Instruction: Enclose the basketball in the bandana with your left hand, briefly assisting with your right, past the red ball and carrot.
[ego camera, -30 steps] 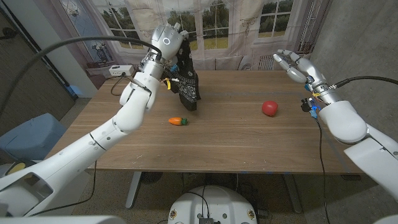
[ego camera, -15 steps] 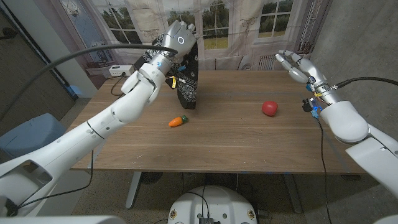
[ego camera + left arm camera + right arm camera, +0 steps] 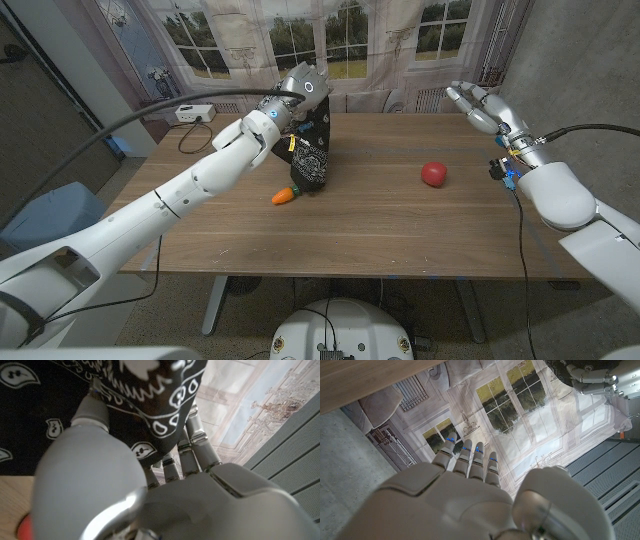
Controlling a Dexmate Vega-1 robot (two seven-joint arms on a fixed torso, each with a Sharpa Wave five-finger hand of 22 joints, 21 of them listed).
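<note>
- Head view: your left hand (image 3: 303, 88) grips the black bandana (image 3: 312, 160) bunched and hanging to the worktop (image 3: 400, 230), just beside the carrot (image 3: 285, 195). No basketball is in sight. The red ball (image 3: 433, 174) lies well apart. Your right hand (image 3: 480, 105) hangs raised, fingers spread, holding nothing.
- Left wrist view: fingers (image 3: 192, 450) clamp patterned cloth. If that grip loosens, the bundle could fall open.
- Right wrist view: fingers (image 3: 470, 460) extended, holding nothing.

Bandana (image 3: 308, 160) just behind carrot (image 3: 285, 195); ball (image 3: 433, 174) well right.
</note>
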